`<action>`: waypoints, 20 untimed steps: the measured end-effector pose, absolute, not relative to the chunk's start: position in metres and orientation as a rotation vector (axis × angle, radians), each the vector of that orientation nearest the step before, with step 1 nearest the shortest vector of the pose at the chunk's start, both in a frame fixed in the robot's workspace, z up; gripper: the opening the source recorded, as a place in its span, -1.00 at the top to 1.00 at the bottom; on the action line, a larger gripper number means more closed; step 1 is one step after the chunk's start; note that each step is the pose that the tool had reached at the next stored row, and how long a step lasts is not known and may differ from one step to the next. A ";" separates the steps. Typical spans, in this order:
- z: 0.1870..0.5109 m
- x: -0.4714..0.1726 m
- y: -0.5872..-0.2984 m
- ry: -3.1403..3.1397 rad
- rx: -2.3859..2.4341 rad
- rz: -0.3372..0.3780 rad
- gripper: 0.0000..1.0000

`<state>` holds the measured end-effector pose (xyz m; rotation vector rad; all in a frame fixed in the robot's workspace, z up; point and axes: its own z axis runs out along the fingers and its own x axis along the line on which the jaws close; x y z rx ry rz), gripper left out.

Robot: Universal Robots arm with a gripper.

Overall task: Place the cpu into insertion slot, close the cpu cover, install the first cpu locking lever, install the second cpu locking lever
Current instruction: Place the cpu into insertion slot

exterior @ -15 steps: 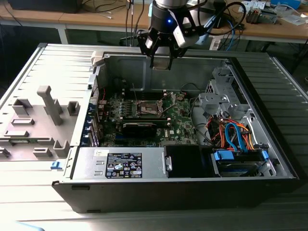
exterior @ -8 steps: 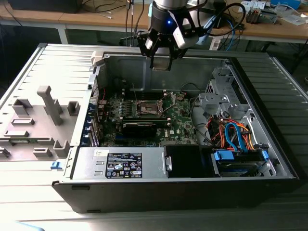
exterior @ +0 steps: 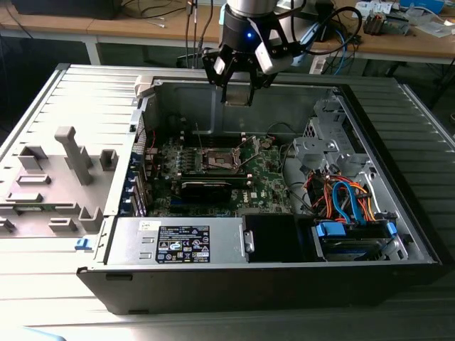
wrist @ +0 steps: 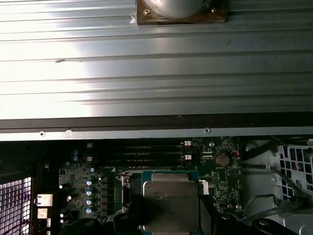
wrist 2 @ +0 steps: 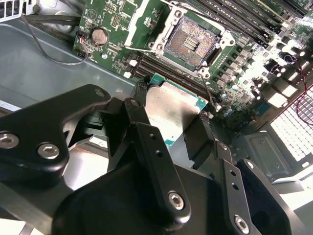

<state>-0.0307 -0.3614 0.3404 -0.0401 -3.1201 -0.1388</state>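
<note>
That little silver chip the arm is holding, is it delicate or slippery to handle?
The cpu looks stiff: it sits flat though the end effector pinches only its edges. Its smooth metal top probably makes it slippery. Thin and small, it is likely light.

Black jointed hand (wrist 2: 171, 120) with silver screws (wrist 2: 176, 200), blue-lit wrist (exterior: 247, 37)

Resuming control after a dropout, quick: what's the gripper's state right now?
Gripper: shut on the cpu, above the board; insertion slot empty.
</note>
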 end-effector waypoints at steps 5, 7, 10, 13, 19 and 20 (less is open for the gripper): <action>0.339 -0.031 -0.362 -3.120 -0.040 -0.138 -0.09; 0.338 -0.031 -0.362 -3.120 -0.040 -0.138 -0.09; 0.338 -0.031 -0.362 -3.120 -0.040 -0.138 -0.09; 0.338 -0.031 -0.362 -3.120 -0.040 -0.138 -0.09; 0.337 -0.031 -0.362 -3.120 -0.040 -0.138 -0.09; 0.337 -0.031 -0.362 -3.120 -0.040 -0.138 -0.09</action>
